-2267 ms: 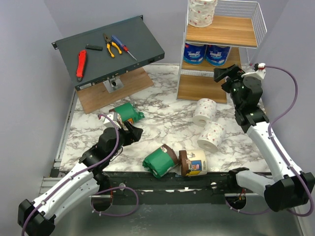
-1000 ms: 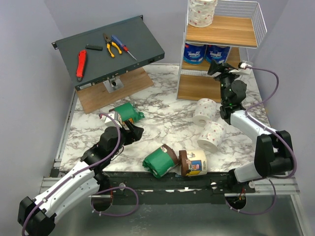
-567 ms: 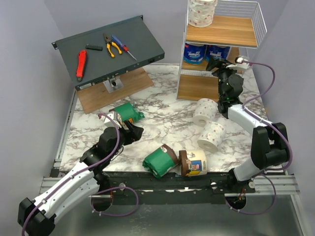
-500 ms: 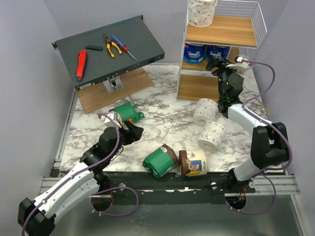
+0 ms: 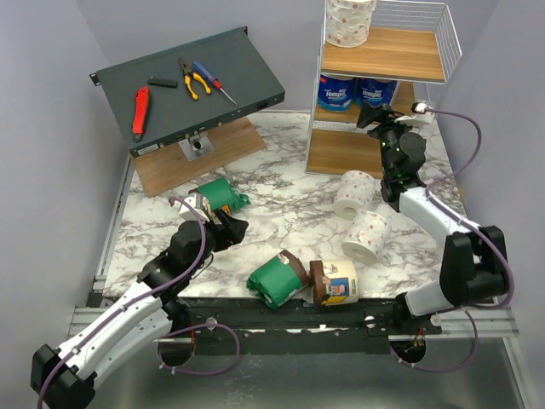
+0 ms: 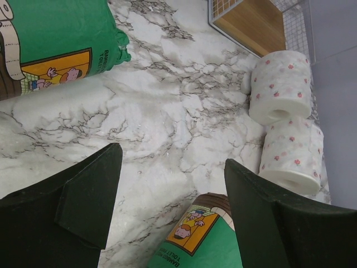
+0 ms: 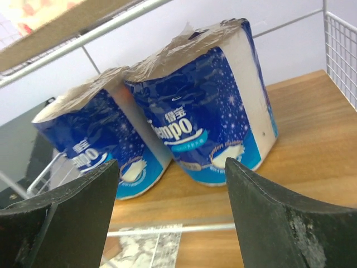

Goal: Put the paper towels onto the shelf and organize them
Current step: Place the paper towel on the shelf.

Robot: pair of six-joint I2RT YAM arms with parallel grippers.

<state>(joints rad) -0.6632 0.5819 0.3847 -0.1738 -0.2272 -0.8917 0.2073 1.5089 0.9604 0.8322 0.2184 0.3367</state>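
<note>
Right fingers advanced; blue-wrapped rolls just ahead.

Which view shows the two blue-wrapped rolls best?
The right wrist view: the blue-wrapped rolls fill the frame, side by side on their board. The top external view shows them small on the middle tier; the left wrist view, not at all.

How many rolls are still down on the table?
5: far green roll by the left arm; near green roll and cream roll at the table's near edge; far speckled roll and near speckled roll before the shelf. None looks hidden.
</note>
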